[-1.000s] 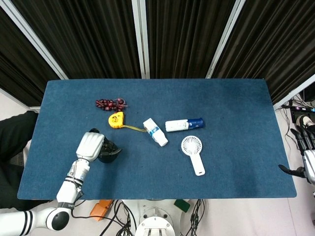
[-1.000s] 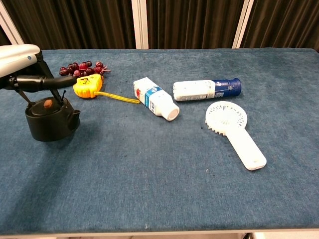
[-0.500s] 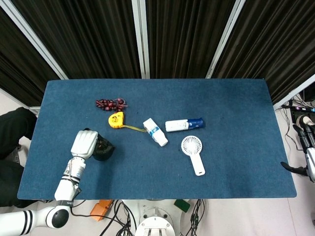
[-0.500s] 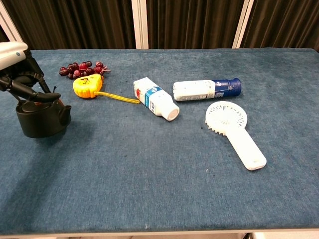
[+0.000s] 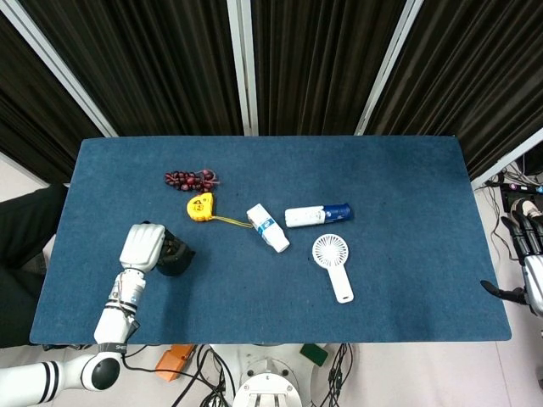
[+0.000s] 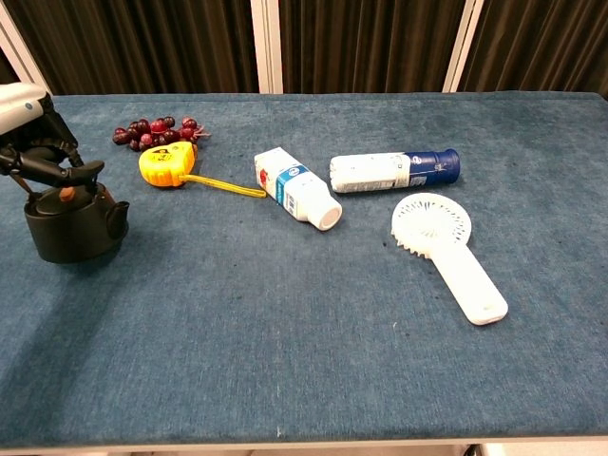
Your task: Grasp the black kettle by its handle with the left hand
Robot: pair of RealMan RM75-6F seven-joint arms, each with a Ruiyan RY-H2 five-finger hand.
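The black kettle (image 5: 179, 259) (image 6: 72, 231) stands upright on the blue table, near its left side. Its arched handle passes over a lid with a brown knob. My left hand (image 5: 142, 246) (image 6: 32, 141) is right above it, and the dark fingers (image 6: 63, 173) curl around the handle, gripping it. In the head view the white back of the hand hides part of the kettle. My right hand (image 5: 526, 259) hangs off the table's right edge with its fingers apart, holding nothing.
Dark grapes (image 6: 152, 130) and a yellow tape measure (image 6: 165, 163) lie behind and to the right of the kettle. A small carton (image 6: 296, 188), a white-and-blue bottle (image 6: 394, 170) and a white hand fan (image 6: 446, 245) lie around mid-table.
The left hand's fingers, stretched out over the kettle a second ago, have curled around its handle. Hand and kettle have shifted together toward the table's left edge.
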